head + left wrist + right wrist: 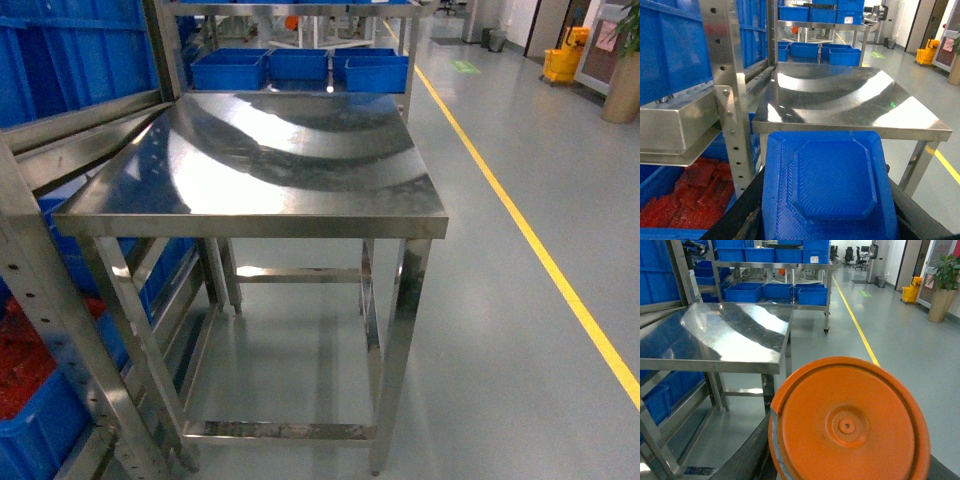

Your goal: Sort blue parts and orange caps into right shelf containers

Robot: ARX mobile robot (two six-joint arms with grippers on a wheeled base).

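A blue part [830, 185], a flat rectangular piece with a raised octagonal middle, fills the bottom of the left wrist view. My left gripper [827, 222] is shut on it, its dark fingers [740, 215] showing on either side. In the right wrist view a round orange cap [847, 425] sits between dark fingers [747, 450], with my right gripper [845, 467] shut on it. Bright-blue containers [229, 68] stand in a row on a low shelf beyond the table; they also appear as containers [845, 56] and containers [742, 292]. Neither gripper shows in the head view.
A bare stainless-steel table [290, 160] stands straight ahead. A steel rack [60, 300] on the left holds blue crates, one with red parts [20, 370]. A yellow floor line [520, 220] runs along the right aisle, with a mop bucket [563, 62] far back.
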